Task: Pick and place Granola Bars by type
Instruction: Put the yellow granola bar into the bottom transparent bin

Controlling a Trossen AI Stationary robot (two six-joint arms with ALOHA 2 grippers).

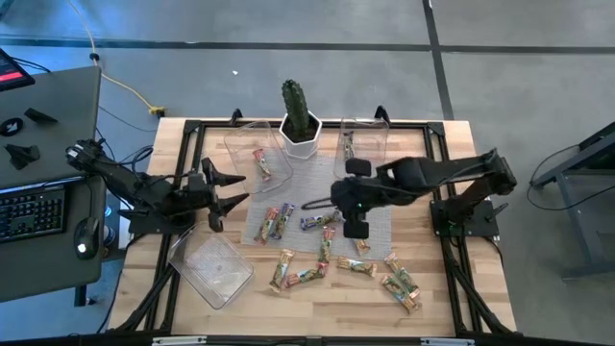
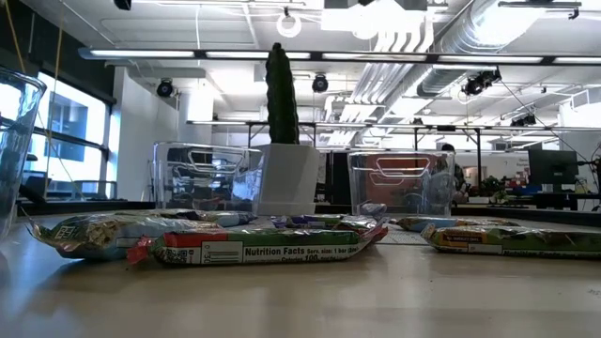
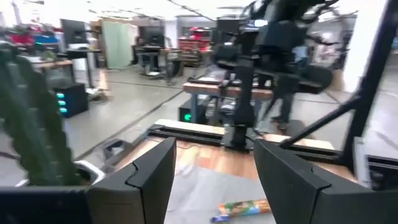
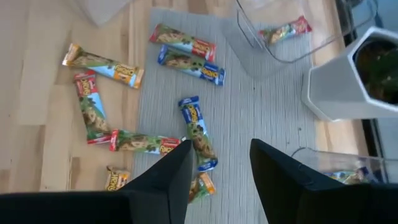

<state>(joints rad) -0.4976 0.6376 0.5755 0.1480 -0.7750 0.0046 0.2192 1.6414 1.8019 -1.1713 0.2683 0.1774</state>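
Several granola bars (image 1: pixel 322 245) lie flat on the grey mat (image 1: pixel 317 183) and on the wood near it; in the low view the nearest bar (image 2: pixel 254 246) lies in front. My right gripper (image 4: pixel 217 162) hangs open above the mat, over a blue bar (image 4: pixel 198 132), with nothing between its fingers; in the high view my right gripper (image 1: pixel 313 205) is near the mat's middle. My left gripper (image 1: pixel 231 187) stands open at the table's left, level, pointing toward the mat, empty; the left wrist view shows my left gripper (image 3: pixel 214 171) too.
A clear tub (image 1: pixel 258 154) at the far left holds one bar (image 4: pixel 285 30); a second tub (image 1: pixel 363 144) at the far right holds another bar (image 1: pixel 348 146). Between them stands a cactus in a white pot (image 1: pixel 300 125). A third tub (image 1: pixel 213 271) lies near left.
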